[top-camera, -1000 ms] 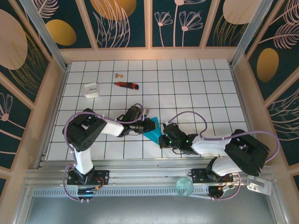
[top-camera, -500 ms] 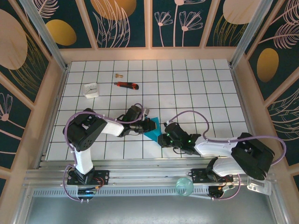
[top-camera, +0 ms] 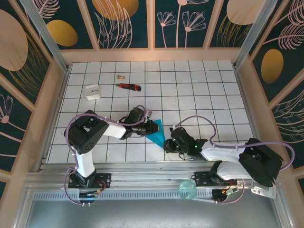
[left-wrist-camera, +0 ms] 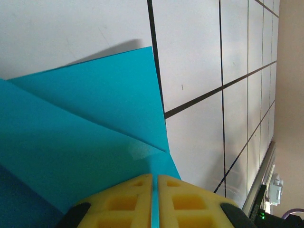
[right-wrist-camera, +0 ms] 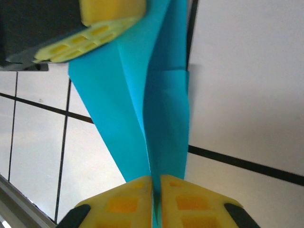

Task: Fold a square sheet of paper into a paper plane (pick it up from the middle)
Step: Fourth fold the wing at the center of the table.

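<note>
The square sheet of paper (top-camera: 156,134) is a creased teal shape, held just above the tiled table between my two grippers. My left gripper (top-camera: 151,127) is shut on its upper left edge. In the left wrist view the yellow pads (left-wrist-camera: 137,190) pinch the teal paper (left-wrist-camera: 95,123), whose folded flaps spread ahead. My right gripper (top-camera: 167,142) is shut on the lower right end. In the right wrist view the paper (right-wrist-camera: 161,114) runs as a narrow folded strip from my right gripper (right-wrist-camera: 156,179) up to the left gripper's yellow fingers (right-wrist-camera: 95,28).
A red-and-black utility knife (top-camera: 128,86), a small white block (top-camera: 92,91) and a small brass piece (top-camera: 119,76) lie at the far left of the table. A pale green roll (top-camera: 187,190) sits on the near rail. Wooden walls (top-camera: 56,95) border the table.
My right arm has swung its elbow to the right and the right gripper has shifted slightly toward the near edge. The left arm has held still on the paper.
</note>
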